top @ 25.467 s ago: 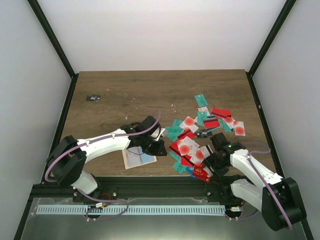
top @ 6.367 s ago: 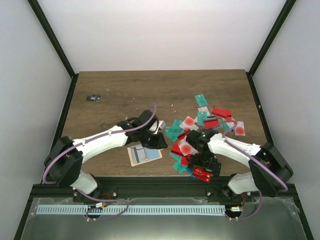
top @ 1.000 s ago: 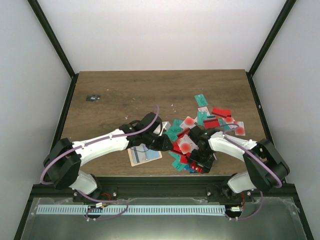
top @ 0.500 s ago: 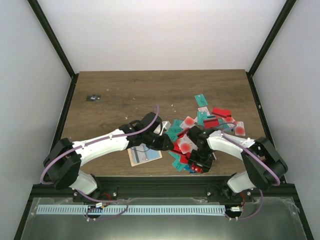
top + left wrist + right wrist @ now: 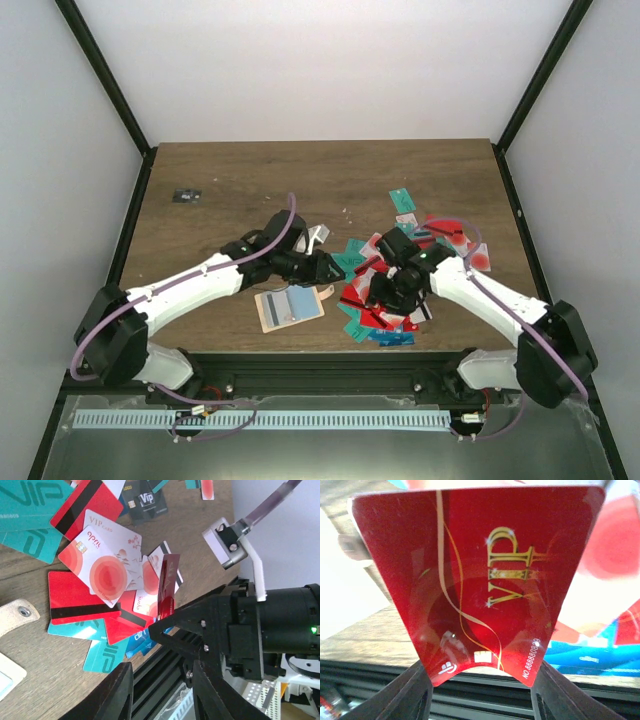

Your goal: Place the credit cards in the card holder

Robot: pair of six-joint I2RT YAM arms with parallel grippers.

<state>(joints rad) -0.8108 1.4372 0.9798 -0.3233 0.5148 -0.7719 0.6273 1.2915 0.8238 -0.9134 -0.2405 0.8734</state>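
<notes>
The credit cards [image 5: 425,240] lie in a loose pile of teal, red, blue and white at the right of the table; the pile also fills the left wrist view [image 5: 102,572]. The beige card holder [image 5: 288,308] lies open near the front edge, its snap tab [image 5: 17,616] pointing right. My right gripper [image 5: 384,292] is shut on a red VIP card [image 5: 480,575], held upright above the pile's near left part; the card shows edge-on in the left wrist view [image 5: 167,587]. My left gripper [image 5: 324,268] is open and empty, just behind the holder and facing the right gripper.
A tiny dark flat object [image 5: 186,196] lies at the far left of the table. The black frame rail [image 5: 320,362] runs along the front edge, close to the holder and the nearest cards. Black posts stand at both sides.
My right gripper has risen from the pile's near edge and moved back and left with the red card. My left gripper has drawn back, uncovering the holder's snap tab.
</notes>
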